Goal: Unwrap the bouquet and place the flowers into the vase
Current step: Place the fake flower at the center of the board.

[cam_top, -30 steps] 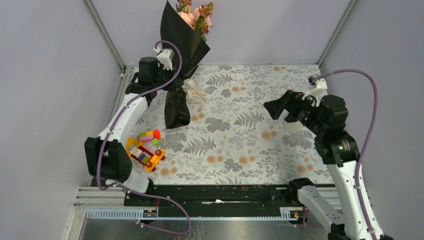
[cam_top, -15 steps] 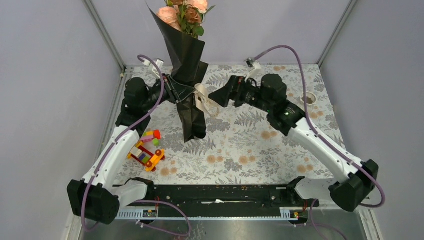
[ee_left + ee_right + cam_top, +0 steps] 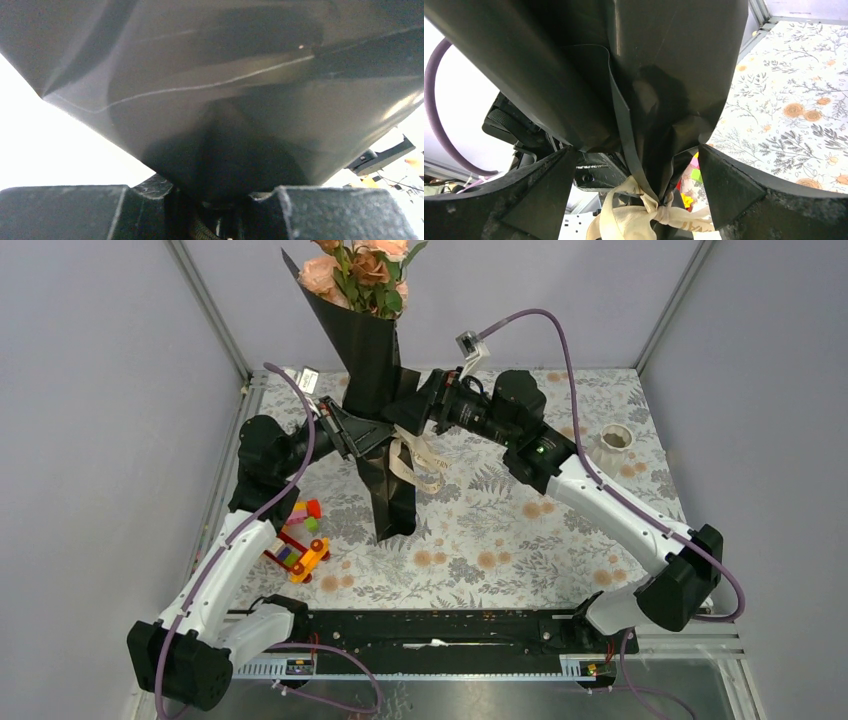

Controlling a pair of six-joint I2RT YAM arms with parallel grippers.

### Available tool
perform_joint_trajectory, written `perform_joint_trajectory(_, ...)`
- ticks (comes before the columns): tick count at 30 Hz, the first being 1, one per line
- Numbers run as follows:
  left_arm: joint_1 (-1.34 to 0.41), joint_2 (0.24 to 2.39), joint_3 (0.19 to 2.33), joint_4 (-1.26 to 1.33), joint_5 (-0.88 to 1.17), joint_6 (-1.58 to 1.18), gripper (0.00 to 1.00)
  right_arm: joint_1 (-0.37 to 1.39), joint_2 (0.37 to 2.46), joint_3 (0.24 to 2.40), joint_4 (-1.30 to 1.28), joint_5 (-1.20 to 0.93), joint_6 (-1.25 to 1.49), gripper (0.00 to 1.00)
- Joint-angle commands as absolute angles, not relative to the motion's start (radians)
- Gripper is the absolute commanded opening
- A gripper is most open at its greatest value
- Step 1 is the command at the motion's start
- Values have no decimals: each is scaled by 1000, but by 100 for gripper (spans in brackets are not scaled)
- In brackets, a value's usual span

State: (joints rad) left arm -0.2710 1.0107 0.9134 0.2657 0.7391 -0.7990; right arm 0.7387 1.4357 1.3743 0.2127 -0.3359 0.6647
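Clamping the bouquet point(image 3: 370, 350), left claw point(image 3: 352, 430), right claw point(image 3: 636, 152) wide around it.

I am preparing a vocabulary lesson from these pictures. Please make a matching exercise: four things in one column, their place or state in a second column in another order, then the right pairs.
1 bouquet
2 vase
3 toy-block car
4 right tool

A open, one finger at each side of the black wrapping
B on the table, far right side
C on the table, left side
D lifted, flowers up, gripped by the left tool

Pairs: 1-D, 2-B, 3-C, 4-A
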Motion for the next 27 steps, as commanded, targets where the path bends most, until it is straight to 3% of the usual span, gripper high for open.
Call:
perform_joint_trajectory(1,-276,984,922,442,790,-847,23,752,1470,1450,267,-374,671,97)
perform_joint_trajectory(7,-280,999,929,483,803,-881,23,758,1499,1471,271,-409,667,98)
perform_joint_trajectory(10,-284,1012,930,502,813,-901,23,763,1516,1495,266,-431,662,92)
perform_joint_trajectory(17,-286,1031,937,551,825,-942,23,771,1541,1518,256,-448,652,91)
perform_joint_trajectory(25,-296,1037,931,580,906,-913,22,771,1565,1549,239,-436,674,79)
perform_joint_trajectory(27,-298,1033,931,579,922,-900,22,771,1569,1550,247,-442,680,71)
